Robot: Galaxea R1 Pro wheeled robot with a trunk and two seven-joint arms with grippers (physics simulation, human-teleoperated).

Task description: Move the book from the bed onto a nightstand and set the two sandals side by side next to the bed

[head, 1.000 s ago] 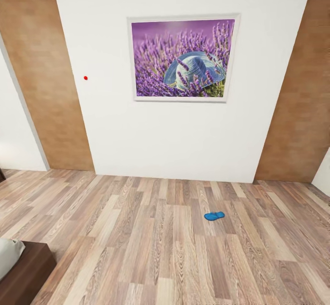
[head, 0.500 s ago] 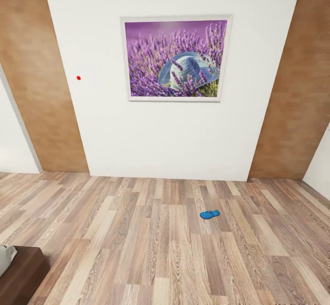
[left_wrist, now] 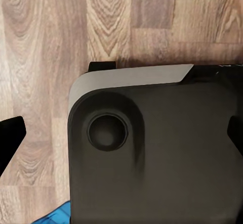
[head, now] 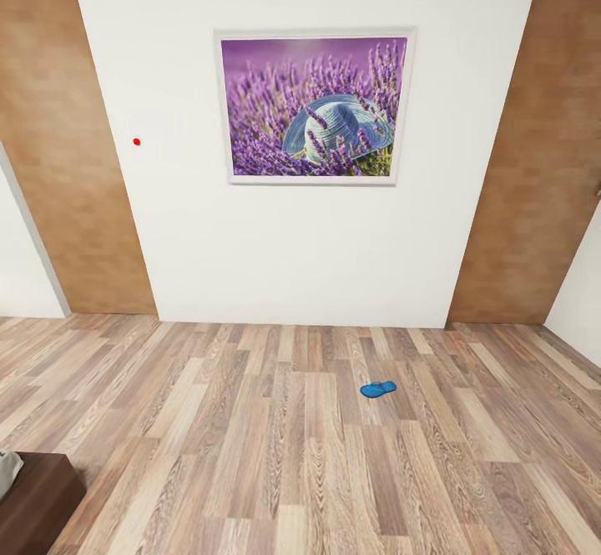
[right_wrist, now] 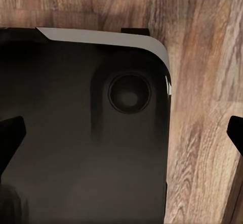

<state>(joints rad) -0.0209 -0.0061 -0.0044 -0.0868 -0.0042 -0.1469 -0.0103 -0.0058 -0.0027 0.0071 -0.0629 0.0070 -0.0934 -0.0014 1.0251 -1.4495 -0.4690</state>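
Seen from the left wrist camera, the robot's base (left_wrist: pixel 157 153) was a glossy black shell with rounded corners, a pale grey band along one edge and a round recessed dimple (left_wrist: pixel 107 132). The right wrist camera showed the same black housing (right_wrist: pixel 76 133), grey-edged, with its own circular recess (right_wrist: pixel 129 93). Black fingertips (right_wrist: pixel 11 135) showed at the picture edges.

Head cam faces wall (head: pixel 334 246) from afar; both wrist cams look down, close, sharing floor (left_wrist: pixel 45 57) w/ head

You get bright, even, almost shadowless light on the wall (head: pixel 317 246) — both wrist views look softer, slightly blurred, dark-cornered.
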